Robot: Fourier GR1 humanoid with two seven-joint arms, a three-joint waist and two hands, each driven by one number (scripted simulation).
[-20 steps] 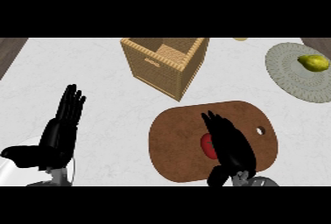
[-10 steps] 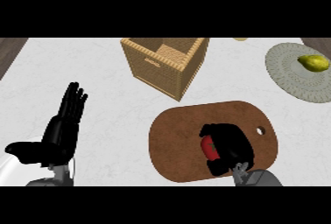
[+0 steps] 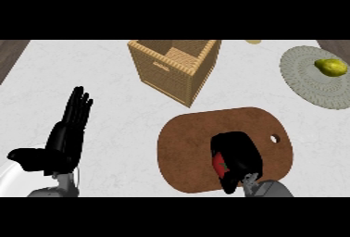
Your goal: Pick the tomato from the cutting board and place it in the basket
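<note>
Grasp step under way: right hand (image 3: 237,155) curled round the tomato (image 3: 220,164) on the cutting board (image 3: 198,143), left hand (image 3: 65,139) spread and resting at left; next, probably lifting clear and carrying to the wicker basket (image 3: 174,76) beyond.

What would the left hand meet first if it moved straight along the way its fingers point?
Likely nothing: from the left hand the line crosses only counter, passing left of the basket, as far as the view shows; depth unclear.

My right hand (image 3: 239,155) curled round the tomato (image 3: 219,165) on the board (image 3: 191,148). My left hand (image 3: 65,139) rested open at the left. The basket (image 3: 174,69) stood behind the board.
</note>
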